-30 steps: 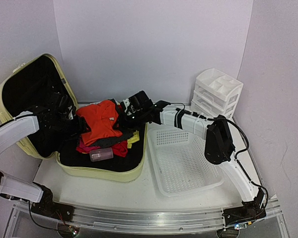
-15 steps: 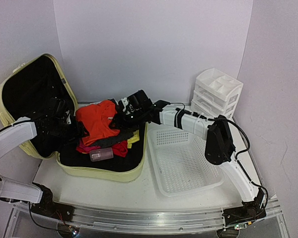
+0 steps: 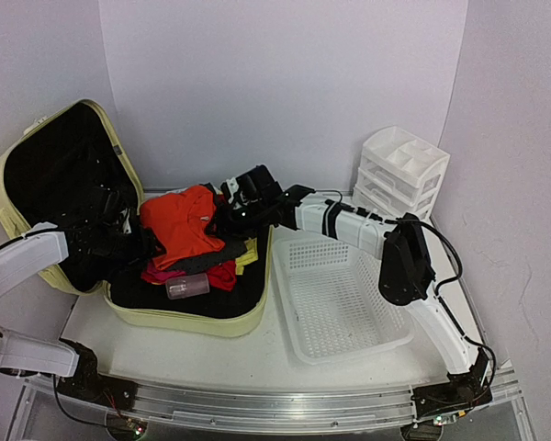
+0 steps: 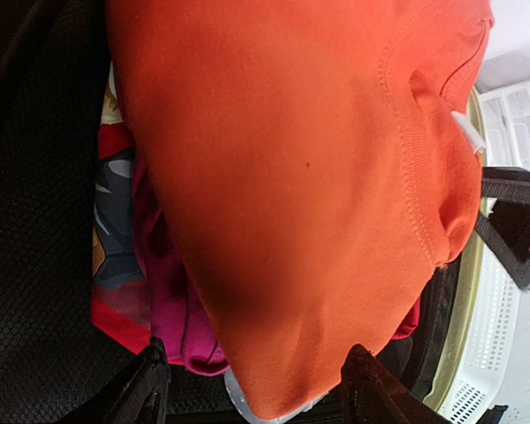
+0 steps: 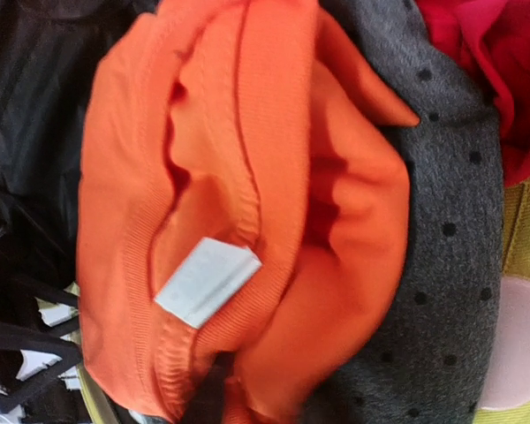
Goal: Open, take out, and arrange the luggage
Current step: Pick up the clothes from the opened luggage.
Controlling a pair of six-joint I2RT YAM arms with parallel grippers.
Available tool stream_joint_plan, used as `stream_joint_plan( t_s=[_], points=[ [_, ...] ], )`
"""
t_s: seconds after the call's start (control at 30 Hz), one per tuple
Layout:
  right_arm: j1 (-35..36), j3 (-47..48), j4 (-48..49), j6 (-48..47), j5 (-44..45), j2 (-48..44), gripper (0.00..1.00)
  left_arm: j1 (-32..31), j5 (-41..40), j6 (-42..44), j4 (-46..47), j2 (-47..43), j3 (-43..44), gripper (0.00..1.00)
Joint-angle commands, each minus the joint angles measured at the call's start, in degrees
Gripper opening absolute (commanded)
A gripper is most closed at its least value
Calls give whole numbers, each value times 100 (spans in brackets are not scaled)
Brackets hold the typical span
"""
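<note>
The luggage (image 3: 193, 322) lies open, its black-lined lid (image 3: 60, 175) propped up at the left and a pile of clothes in its base. An orange shirt (image 3: 184, 225) tops the pile. My left gripper (image 3: 133, 241) is at the shirt's left edge and stands open; in the left wrist view the shirt's hem (image 4: 283, 353) hangs between the spread fingers (image 4: 155, 384). My right gripper (image 3: 225, 207) reaches in from the right onto the collar. In the right wrist view the orange collar (image 5: 247, 177) with its white label (image 5: 208, 281) bunches around one dark fingertip (image 5: 214, 389).
A dark grey dotted garment (image 5: 450, 221), red cloth (image 3: 222, 274) and magenta cloth (image 4: 172, 300) lie under the shirt. A small clear bottle (image 3: 187, 287) rests in the case's front. A white mesh basket (image 3: 340, 294) sits right of the case, a white drawer organizer (image 3: 399, 170) behind it.
My right gripper narrowed slightly at the orange collar while barely moving. The left forearm has dropped a little toward the near edge; its jaws stay open.
</note>
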Motion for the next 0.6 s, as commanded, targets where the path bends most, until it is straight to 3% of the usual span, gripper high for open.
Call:
stream_joint_plan(
  t_s=[0.0,0.2,0.57],
  points=[
    [-46,-64,232,68,-6,-319,67,37,75,-28,386,-112,-96,67],
    [-67,-127,502,258,-324,-274,84,80,123,-22,398,-147,-106,67],
    [-359,-1288,2251,1309,-988,-641,88,125,163,-25,398,-261,-64,67]
  ],
)
